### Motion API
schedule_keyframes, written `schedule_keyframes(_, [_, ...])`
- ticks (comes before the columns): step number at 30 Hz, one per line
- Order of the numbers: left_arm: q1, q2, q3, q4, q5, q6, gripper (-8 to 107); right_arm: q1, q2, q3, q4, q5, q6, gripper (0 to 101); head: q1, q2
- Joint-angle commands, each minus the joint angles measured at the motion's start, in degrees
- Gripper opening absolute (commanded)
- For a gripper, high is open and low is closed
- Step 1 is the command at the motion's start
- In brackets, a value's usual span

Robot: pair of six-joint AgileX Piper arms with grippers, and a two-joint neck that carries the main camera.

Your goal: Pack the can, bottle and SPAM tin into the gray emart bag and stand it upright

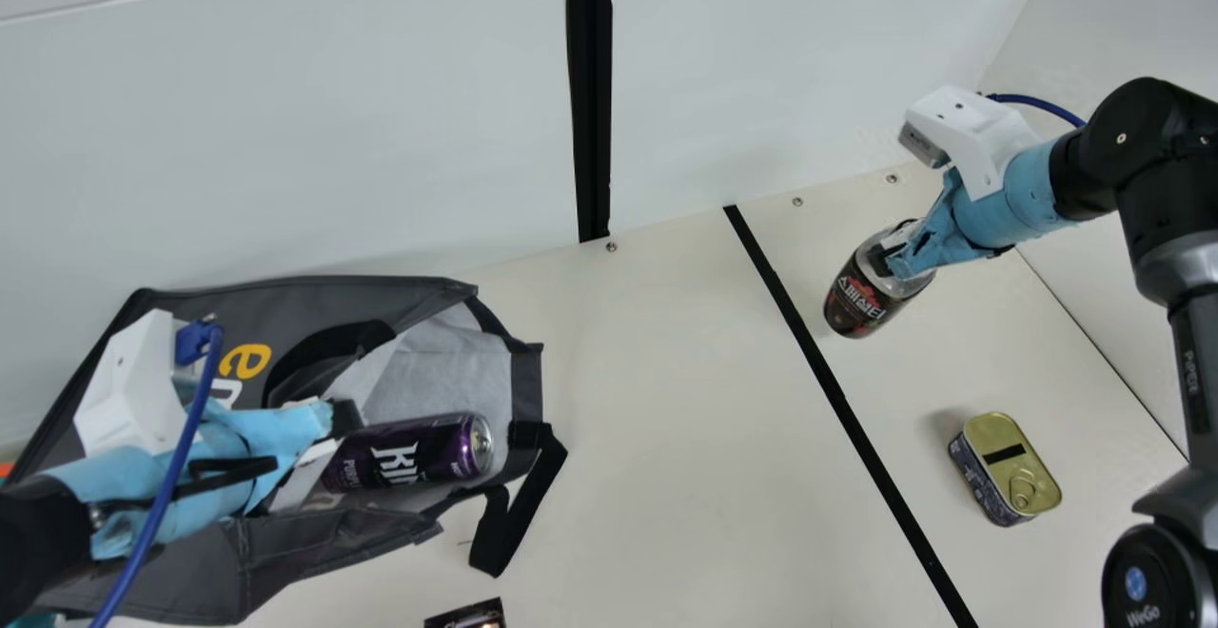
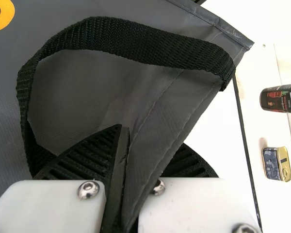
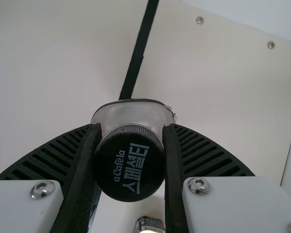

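In the main view my left gripper (image 1: 335, 424) is at the mouth of the gray emart bag (image 1: 314, 300), which lies on its side. In the left wrist view my left gripper (image 2: 150, 141) is shut on the bag's edge (image 2: 157, 121). The purple can (image 1: 414, 452) lies in the bag's opening, its top facing out. My right gripper (image 1: 893, 252) holds the dark-labelled bottle (image 1: 861, 297) by its upper end. In the right wrist view my right gripper (image 3: 131, 128) has its fingers against both sides of the cap (image 3: 128, 170). The SPAM tin (image 1: 1007, 468) rests on the table.
A black strip (image 1: 837, 400) crosses the table between the bag and the tin. A loose bag strap (image 1: 519, 504) lies by the opening. Part of a dark item (image 1: 468, 615) shows at the near edge. White panels (image 1: 285, 133) rise behind the table.
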Motion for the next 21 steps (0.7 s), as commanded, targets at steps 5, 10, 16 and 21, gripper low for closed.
schedule_keyframes(5, [0.0,0.0,0.0,0.0,0.0,0.0,-8,1.6,-2.1,1.4,1.1,0.0,-2.6,0,-1.3,0.0])
schedule_keyframes(10, [0.0,0.0,0.0,0.0,0.0,0.0,-8,3.2,-4.3,3.4,1.5,0.0,-3.8,0,-1.3,0.0])
schedule_keyframes(16, [0.0,0.0,0.0,0.0,0.0,0.0,-8,5.7,-7.0,6.0,1.9,0.0,-4.7,0,-1.3,0.0])
schedule_keyframes(21, [0.0,0.0,0.0,0.0,0.0,0.0,-8,8.1,-9.3,7.9,2.2,0.0,-4.7,0,-1.3,0.0])
